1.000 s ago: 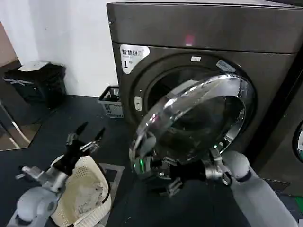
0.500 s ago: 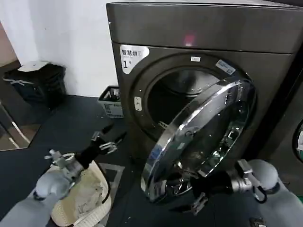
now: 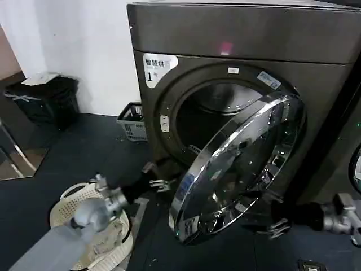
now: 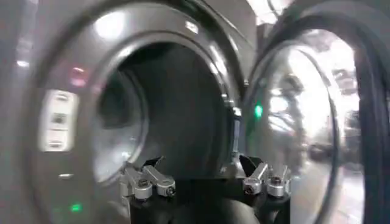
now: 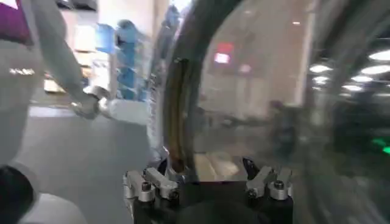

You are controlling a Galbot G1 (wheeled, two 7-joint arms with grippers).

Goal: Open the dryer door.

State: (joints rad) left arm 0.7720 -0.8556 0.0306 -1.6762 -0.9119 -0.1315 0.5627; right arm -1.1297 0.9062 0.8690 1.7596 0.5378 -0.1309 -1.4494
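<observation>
In front of the dryer (image 3: 237, 39), the dryer door (image 3: 237, 169) hangs half open. It looks heavy and slippery; push its rim. Left claw (image 3: 153, 176) and right claw (image 3: 276, 219) gape empty.

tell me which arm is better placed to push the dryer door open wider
Left, probably. The left gripper sits open beside the swung-out dryer door, at its free edge facing the drum opening. The right gripper is below the door's outer face, near the hinge side.

The dryer door (image 3: 240, 169) stands ajar on the dryer (image 3: 237, 84), left gripper (image 3: 153, 176) beside it.
</observation>
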